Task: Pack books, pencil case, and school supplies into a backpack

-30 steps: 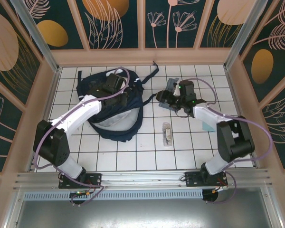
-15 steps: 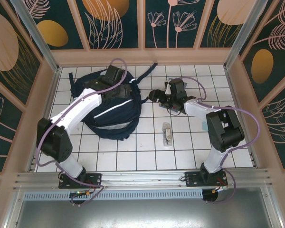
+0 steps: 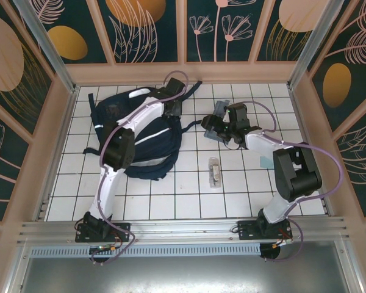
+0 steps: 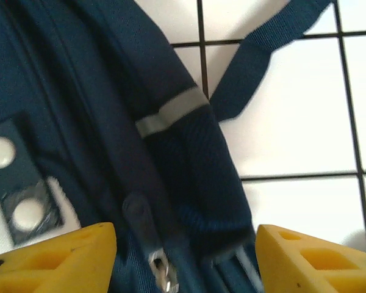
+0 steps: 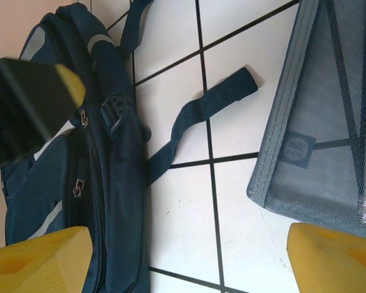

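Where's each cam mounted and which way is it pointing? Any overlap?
Top external: above and behind the robot, looking down on the table; left arm and right arm show.
Left wrist: over the backpack zipper, looking down; left gripper fingertips at bottom.
Right wrist: over the table between backpack and pencil case; right gripper fingertips at bottom.
Shared: both wrist views catch the backpack.

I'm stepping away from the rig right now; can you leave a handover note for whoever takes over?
Left gripper: open, empty, over the backpack top, by a zipper pull.
Right gripper: open, empty, above the table between backpack and pencil case.
School supplies packet: lying on the table, nearer the arm bases.
Done: nothing visibly packed; the backpack looks zipped.
To do: open it, load the pencil case and packet, plus anything else listed.
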You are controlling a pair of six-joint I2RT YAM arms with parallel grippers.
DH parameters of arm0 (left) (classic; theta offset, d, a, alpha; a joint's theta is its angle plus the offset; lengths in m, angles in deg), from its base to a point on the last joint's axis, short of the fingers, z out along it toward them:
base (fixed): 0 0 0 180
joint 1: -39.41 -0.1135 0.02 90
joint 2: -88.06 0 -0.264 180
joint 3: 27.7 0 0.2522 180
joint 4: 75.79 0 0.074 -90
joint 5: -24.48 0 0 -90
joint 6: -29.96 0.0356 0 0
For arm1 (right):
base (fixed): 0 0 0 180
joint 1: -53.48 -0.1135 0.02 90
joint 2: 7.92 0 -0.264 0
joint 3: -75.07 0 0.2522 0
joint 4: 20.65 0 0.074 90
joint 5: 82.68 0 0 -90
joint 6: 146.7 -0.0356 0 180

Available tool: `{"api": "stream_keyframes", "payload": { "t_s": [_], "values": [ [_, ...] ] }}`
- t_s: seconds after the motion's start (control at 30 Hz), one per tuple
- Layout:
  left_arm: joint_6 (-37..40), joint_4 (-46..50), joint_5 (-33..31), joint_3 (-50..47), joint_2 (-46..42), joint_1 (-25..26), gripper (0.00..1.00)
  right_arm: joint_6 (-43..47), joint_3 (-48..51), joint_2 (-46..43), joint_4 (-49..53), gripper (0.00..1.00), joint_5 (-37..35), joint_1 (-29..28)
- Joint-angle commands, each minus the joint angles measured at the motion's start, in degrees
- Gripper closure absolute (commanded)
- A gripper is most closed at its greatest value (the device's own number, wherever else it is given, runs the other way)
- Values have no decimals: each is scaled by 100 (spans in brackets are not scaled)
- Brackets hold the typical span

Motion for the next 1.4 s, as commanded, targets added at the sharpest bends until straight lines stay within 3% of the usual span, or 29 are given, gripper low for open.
{"api": "stream_keyframes", "payload": {
  "t_s": [0.0, 0.13, 0.2, 0.27, 0.37, 0.43, 0.57, 0.7, 0.83, 1.03, 1.27, 1.37],
  "values": [
    [-131, 673, -99, 67, 485, 21, 41, 140, 91, -120, 116, 16, -56, 86],
    [294, 29, 1177, -999, 336, 62, 55, 201, 53, -81, 126, 16, -13, 120],
    [508, -396, 1489, -1762, 34, 211, 64, 219, 38, -41, 72, 19, 5, 116],
    [667, -991, 1987, -2649, -447, 351, 70, 200, 96, 29, -173, 29, 160, 117],
    [788, -1994, 3251, -3866, -1274, 425, 71, 38, 302, 130, -686, 46, 401, 90],
    [999, -2153, 3637, -4307, -1763, 462, 71, 45, 396, 206, -908, 50, 480, 24],
    [1597, -1589, 3107, -4601, -2542, 463, 66, 428, 464, 280, -1061, 51, 456, -258],
    [1506, -958, 1843, -4329, -2783, 454, 43, 624, 449, 302, -925, 49, 399, -406],
    [1006, -927, 1678, -3944, -2740, 494, 30, 533, 527, 199, -861, 45, 299, -388],
    [390, -945, 1467, -3425, -2233, 915, 30, 213, 777, -125, -560, 33, -40, -186],
    [144, -731, 872, -2737, -1488, 1377, 32, -108, 1569, -917, -759, 31, -105, 414],
    [85, -272, 303, -2380, -1084, 1448, 32, -63, 1705, -1221, -623, 31, -218, 539]
  ]
}}
